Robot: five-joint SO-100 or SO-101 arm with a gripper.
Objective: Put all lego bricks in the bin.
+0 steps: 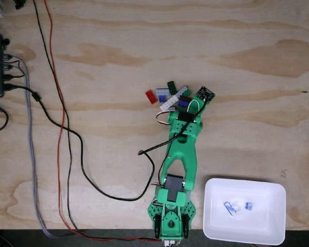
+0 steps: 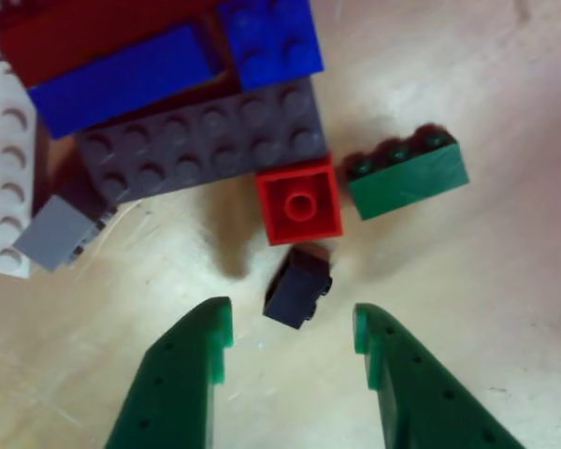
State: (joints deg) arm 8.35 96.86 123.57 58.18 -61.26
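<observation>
Pale plywood table (image 1: 118, 62), cables at left; gripper (image 2: 293, 337) partly open over lego bricks (image 2: 299, 206); bin (image 1: 268, 231) bottom right

Pale plywood tabletop (image 1: 118, 51), evenly lit; cables (image 1: 62, 134) trail across its left.

In the other view, the gripper (image 2: 293, 339) stands open around a small black brick (image 2: 298, 285); a red brick (image 2: 299, 200) crowds just beyond, bare wood at both sides.
</observation>
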